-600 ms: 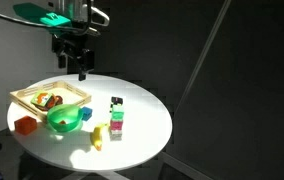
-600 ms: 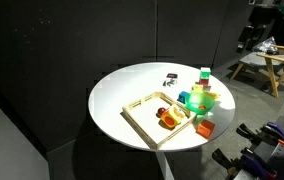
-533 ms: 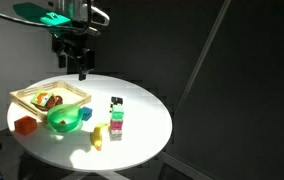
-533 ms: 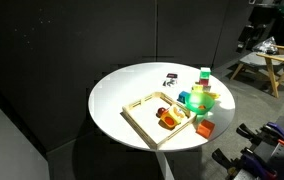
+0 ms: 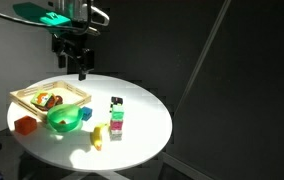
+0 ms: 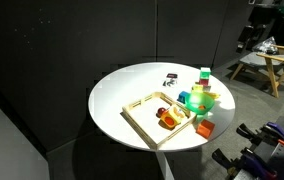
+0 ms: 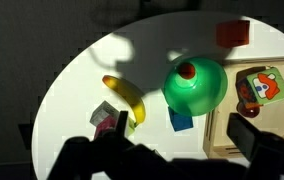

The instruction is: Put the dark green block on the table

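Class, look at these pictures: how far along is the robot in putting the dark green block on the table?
Done: nothing yet. The dark green block sits on top of the magenta cube, not on the white table.
In hand: nothing. The gripper hangs open and empty, high above the table's far edge.
Left: move over to the stack, come down, grasp the green block, lift it off and set it on bare tabletop.

The surface [image 5: 147, 108] is plain white against a black backdrop. The tray [image 5: 27, 95] is pale wood with red, orange and yellow pieces in it. The bowl [image 5: 64, 121] is bright green, the banana [image 7: 125, 97] yellow. The dark green block [image 5: 117, 116] is plain green, the magenta cube [image 5: 117, 127] pink-purple, the checkered cube [image 5: 115, 101] black and white. The blue cube [image 7: 181, 119] is plain, as is the orange-red cube [image 5: 24, 125]. The end effector [image 5: 79, 72] is black.
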Action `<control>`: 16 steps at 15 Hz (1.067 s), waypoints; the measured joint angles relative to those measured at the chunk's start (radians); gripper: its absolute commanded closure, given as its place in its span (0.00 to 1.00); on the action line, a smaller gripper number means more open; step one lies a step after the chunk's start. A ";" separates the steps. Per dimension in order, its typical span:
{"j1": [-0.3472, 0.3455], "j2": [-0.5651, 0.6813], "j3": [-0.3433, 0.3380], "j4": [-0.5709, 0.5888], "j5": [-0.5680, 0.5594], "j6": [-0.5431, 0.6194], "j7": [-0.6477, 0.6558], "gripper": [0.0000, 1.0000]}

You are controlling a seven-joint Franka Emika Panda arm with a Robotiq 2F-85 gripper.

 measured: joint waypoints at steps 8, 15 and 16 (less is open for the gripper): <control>-0.004 0.068 0.038 0.026 0.000 0.002 0.089 0.00; -0.032 0.186 0.085 0.089 -0.011 0.097 0.274 0.00; -0.038 0.206 0.089 0.100 -0.019 0.114 0.309 0.00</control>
